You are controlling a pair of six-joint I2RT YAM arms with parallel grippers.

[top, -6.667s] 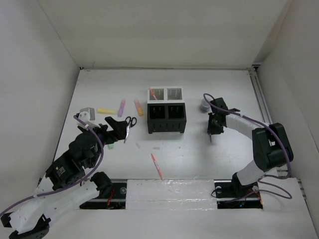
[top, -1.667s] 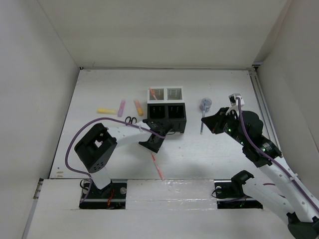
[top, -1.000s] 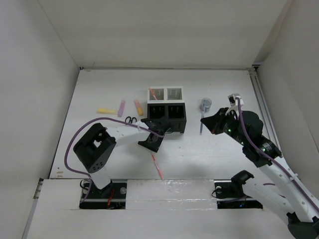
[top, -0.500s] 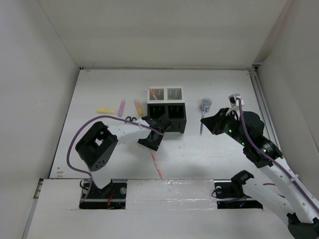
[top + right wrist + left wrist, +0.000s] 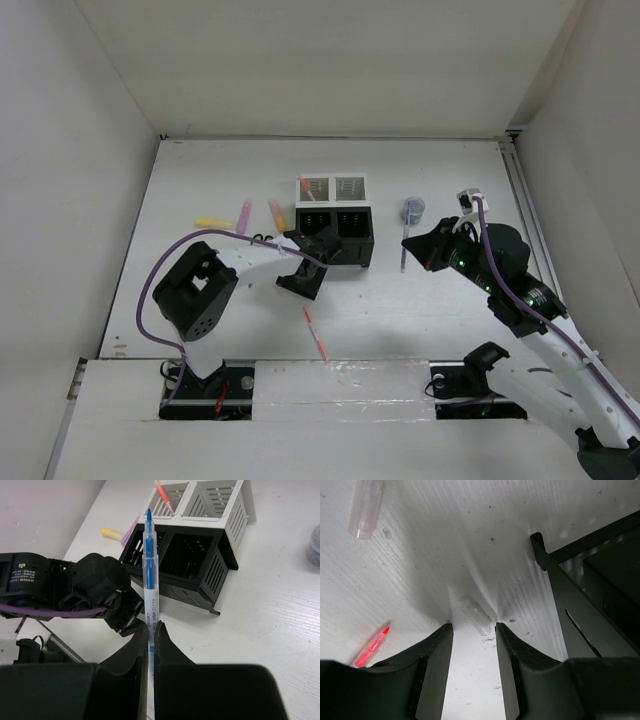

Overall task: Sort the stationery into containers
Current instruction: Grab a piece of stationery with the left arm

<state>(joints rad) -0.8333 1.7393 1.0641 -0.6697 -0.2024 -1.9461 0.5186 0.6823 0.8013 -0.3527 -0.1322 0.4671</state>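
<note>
My left gripper point(image 5: 472, 627) is open and low over the table, just in front of the black containers point(image 5: 335, 236). A small clear cap point(image 5: 476, 615) lies on the table at its fingertips. My right gripper point(image 5: 151, 626) is shut on a blue pen point(image 5: 150, 570), held up to the right of the containers point(image 5: 200, 555). The white containers point(image 5: 334, 187) hold an orange pen point(image 5: 307, 187). A red pen point(image 5: 315, 333) lies on the table near the front. Yellow point(image 5: 210, 222), pink point(image 5: 243, 215) and orange point(image 5: 277, 212) highlighters lie to the left, by the partly hidden scissors point(image 5: 262, 240).
A small round grey item point(image 5: 413, 209) sits right of the containers. A second clear cap point(image 5: 366, 507) lies on the table left of my left gripper point(image 5: 298, 285). White walls close in the table on three sides.
My left gripper has edged closer to the black containers and its jaws have narrowed a lot around the clear cap. The right arm has risen with the blue pen.
</note>
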